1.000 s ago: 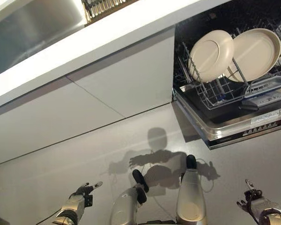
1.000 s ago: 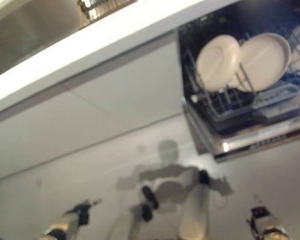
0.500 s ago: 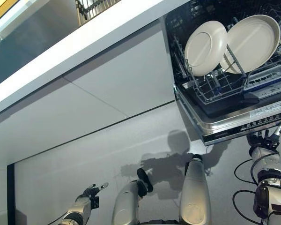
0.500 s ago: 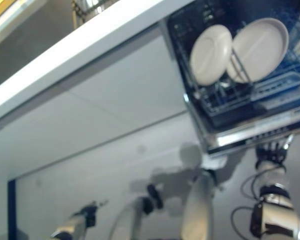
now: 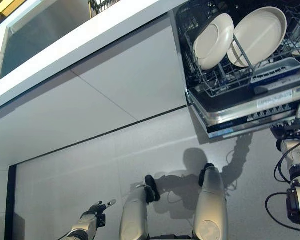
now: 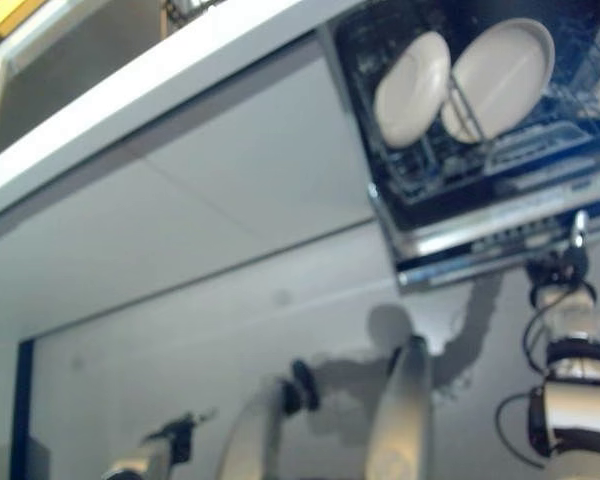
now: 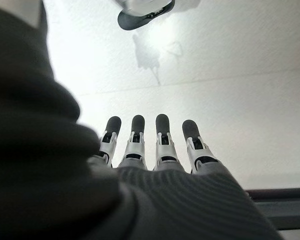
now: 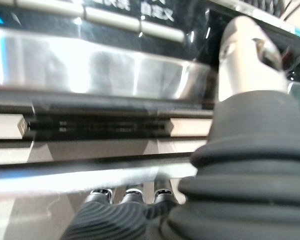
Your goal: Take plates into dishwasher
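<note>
Two plates (image 5: 213, 34) racked in the open dishwasher (image 5: 250, 107).
Right hand (image 5: 293, 131) under the door, grip unclear; left hand (image 7: 155, 145) relaxed, empty.

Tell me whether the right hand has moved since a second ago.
Yes. The right hand has risen a little and moved forward to just under the front edge of the open dishwasher door; the camera shifted too.

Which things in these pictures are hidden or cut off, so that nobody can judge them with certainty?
- Right hand: the eye views show it just under the open dishwasher door, too small to tell whether they touch; in the right wrist view its own dark cover hides most of the fingers.
- Dishwasher rack: cut off by the eye views' top and right edges, so more plates than the two plates cannot be ruled out.
- Left hand: its thumb is partly cut off in the left wrist view.
</note>
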Robot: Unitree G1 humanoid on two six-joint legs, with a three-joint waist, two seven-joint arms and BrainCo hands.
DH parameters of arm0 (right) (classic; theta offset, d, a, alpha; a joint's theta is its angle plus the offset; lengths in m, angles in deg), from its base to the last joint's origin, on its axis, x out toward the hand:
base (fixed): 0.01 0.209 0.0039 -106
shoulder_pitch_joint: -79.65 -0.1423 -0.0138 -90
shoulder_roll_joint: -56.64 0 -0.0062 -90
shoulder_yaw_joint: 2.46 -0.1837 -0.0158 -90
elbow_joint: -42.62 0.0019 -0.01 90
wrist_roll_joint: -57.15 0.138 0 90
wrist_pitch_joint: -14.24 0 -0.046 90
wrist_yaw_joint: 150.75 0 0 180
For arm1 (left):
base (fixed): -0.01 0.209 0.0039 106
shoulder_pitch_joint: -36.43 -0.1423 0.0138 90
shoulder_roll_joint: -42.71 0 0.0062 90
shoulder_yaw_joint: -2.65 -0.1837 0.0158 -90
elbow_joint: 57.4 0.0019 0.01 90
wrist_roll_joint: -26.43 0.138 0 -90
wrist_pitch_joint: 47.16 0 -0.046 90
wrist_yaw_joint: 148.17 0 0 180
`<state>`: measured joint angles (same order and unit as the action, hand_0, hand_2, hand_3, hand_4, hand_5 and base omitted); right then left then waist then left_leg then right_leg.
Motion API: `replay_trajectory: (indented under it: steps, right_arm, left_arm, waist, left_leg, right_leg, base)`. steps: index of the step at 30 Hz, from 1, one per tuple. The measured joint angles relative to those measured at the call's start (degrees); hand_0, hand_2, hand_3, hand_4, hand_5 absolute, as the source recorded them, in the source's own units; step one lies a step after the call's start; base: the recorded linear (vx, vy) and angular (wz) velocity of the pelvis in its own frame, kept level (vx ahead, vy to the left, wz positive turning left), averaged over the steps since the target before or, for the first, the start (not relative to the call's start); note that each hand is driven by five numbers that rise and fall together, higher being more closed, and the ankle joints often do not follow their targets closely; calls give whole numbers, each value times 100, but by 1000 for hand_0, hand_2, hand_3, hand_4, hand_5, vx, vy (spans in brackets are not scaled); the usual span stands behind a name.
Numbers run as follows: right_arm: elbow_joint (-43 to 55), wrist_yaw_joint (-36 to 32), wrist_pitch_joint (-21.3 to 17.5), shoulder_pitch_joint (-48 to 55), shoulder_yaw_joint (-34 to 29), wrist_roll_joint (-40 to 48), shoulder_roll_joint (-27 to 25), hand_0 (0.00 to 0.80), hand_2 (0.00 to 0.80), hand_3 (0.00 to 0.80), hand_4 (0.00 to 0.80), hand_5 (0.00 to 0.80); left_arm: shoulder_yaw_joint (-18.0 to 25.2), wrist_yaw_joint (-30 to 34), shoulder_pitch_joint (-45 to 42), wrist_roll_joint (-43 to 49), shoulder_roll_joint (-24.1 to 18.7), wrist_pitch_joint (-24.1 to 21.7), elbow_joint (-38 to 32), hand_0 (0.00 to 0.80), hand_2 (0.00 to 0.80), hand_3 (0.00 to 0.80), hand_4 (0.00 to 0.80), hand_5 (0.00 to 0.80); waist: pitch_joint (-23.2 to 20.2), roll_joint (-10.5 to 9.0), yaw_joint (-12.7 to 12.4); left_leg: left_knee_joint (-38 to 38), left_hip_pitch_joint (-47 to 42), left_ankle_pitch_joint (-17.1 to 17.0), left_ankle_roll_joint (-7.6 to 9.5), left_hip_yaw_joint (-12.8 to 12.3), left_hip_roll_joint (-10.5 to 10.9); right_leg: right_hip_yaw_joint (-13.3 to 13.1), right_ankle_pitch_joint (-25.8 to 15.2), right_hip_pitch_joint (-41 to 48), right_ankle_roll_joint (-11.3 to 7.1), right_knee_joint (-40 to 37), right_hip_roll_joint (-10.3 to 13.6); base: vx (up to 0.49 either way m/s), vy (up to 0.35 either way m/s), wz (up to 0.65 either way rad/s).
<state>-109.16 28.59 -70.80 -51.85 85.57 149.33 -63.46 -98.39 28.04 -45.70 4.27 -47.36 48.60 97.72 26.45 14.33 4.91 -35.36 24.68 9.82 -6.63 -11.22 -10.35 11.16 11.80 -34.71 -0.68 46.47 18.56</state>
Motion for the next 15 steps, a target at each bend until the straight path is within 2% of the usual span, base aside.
replay_trajectory:
  steps: [1, 2, 4, 5, 6, 9, 12, 15]
  right_arm:
    - [1, -1, 0, -148, 68, -41, -69, 0, 0, 0, 0, 0]
    - [3, -3, 0, -307, 71, -52, -94, 0, 0, 0, 0, 0]
    - [5, -39, 31, -500, 86, -51, -152, 0, 0, 0, 0, 0]
    - [7, -65, 44, -637, 126, -50, -159, 0, 0, 0, 0, 0]
    - [12, -143, 45, -750, 146, -50, -200, 0, 0, 0, 0, 0]
    - [12, -222, 45, -1058, 144, -58, -349, 0, 0, 0, 0, 0]
    - [14, -295, 46, -1273, 132, -104, -439, 0, 0, 0, 0, 0]
    - [98, -513, 101, -1352, 124, -167, -409, 0, 0, 0, 0, 0]
  left_arm:
    - [11, 3, 2, 0, -93, 2, -105, 0, 0, 0, 0, 0]
    - [16, 6, 8, 1, -110, 21, -127, 0, 0, 0, 0, 0]
    - [17, 32, -30, 3, -106, 50, -116, 0, 0, 0, 0, 0]
    - [18, 36, -57, 4, -115, 58, -112, 0, 0, 0, 0, 0]
    - [42, 39, -18, 9, -134, 66, -109, 0, 0, 0, 0, 0]
    - [61, 52, 23, 14, -151, 65, -146, 0, 0, 0, 0, 0]
    - [63, 80, 11, 40, -162, 63, -148, 0, 0, 0, 0, 0]
    - [98, 124, -9, 116, -248, 46, -150, 0, 0, 0, 0, 0]
  waist:
    - [22, -31, -24]
    - [33, -48, -36]
    - [45, -64, -138]
    - [40, -57, -138]
    - [45, -64, -166]
    - [74, -107, -311]
    - [93, -140, -463]
    - [61, -297, -554]
  left_leg:
    - [12, 108, -18, 8, 111, 22]
    - [85, 144, -50, 44, 110, 68]
    - [-347, 86, -25, 47, 76, 12]
    - [-427, 25, 127, 53, 20, 23]
    - [-329, 10, 178, 67, 40, 38]
    - [-180, -32, 44, 108, 136, 81]
    - [-132, -163, 10, 74, 181, 78]
    - [31, -410, -24, 31, 192, 63]
  right_leg:
    - [-32, 196, 62, 110, 118, -78]
    - [89, 203, 44, 119, 58, -17]
    - [282, 227, 130, 165, 86, 8]
    - [375, 237, 174, 183, 91, 15]
    - [404, 237, 196, 183, 91, 11]
    - [423, 239, 310, 186, 34, -17]
    - [452, 295, 482, 243, 47, -25]
    - [521, 345, 774, 194, -34, -51]
  base:
    - [19, -56, 31]
    - [28, -67, 39]
    - [28, -31, 19]
    - [38, -27, 17]
    - [50, -35, 25]
    - [36, -25, 30]
    - [46, -22, 29]
    - [-3, -2, 16]
